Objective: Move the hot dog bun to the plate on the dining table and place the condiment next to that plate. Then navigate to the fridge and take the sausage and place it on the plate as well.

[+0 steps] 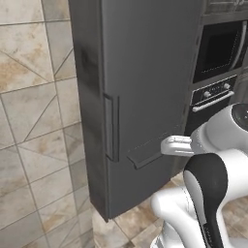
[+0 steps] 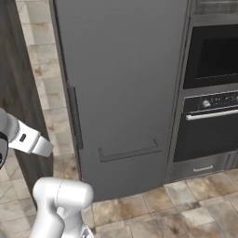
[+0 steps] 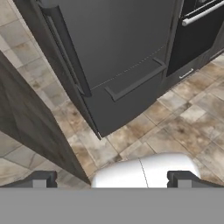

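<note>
- Nearest to the hand camera, the two dark fingertips of the gripper stand far apart, wide open, with nothing between them.
- Beyond the gripper there is tiled floor, and then the fridge, which I take as the landmark.
- The fridge is closed: its tall vertical handle and the lower drawer handle lie flat on the dark grey front.
- To the right of the fridge stands the black wall oven with knobs.
- The sausage must be inside the fridge, so I cannot see it.
- I judge the step is the arrival at the fridge; the bun, plate and condiment are not near it.
- The next move asks to reach the vertical handle and pull the door open.
</note>
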Robot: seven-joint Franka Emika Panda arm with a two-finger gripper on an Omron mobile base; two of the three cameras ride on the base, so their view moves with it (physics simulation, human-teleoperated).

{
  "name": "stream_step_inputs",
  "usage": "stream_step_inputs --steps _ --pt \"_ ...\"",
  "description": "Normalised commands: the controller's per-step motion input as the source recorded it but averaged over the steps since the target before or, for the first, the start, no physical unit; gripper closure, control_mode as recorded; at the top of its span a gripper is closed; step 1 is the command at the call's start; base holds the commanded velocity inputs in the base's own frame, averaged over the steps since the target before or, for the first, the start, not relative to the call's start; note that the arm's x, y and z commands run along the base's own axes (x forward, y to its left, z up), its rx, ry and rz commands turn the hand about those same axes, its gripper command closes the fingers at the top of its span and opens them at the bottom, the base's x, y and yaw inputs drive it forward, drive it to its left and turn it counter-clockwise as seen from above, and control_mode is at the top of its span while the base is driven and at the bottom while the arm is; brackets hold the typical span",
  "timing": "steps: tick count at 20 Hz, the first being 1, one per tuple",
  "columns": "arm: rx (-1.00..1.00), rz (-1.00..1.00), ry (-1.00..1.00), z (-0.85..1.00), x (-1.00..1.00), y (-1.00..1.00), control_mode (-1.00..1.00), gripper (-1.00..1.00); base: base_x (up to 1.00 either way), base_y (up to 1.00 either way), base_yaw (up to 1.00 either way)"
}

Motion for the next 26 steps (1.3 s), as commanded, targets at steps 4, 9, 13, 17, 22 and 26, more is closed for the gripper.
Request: stream_step_inputs --steps 4,9,13,17,22,26 --pt "0.0 0.0 0.0 0.0 0.0 0.0 1.0 -1.0 0.3 0.27 -0.04" --pt "0.0 0.0 0.0 0.0 0.0 0.0 1.0 -1.0 0.18 0.27 -0.04" --pt "0.0 0.0 0.0 0.0 0.0 0.0 1.0 -1.0 0.06 0.29 -0.03" --pt "0.0 0.0 0.0 0.0 0.0 0.0 1.0 -1.0 0.08 0.41 -0.05" --pt "0.0 0.0 0.0 0.0 0.0 0.0 1.0 -1.0 0.06 0.42 -0.05" --pt "0.0 0.0 0.0 0.0 0.0 0.0 1.0 -1.0 0.04 0.36 -0.03"
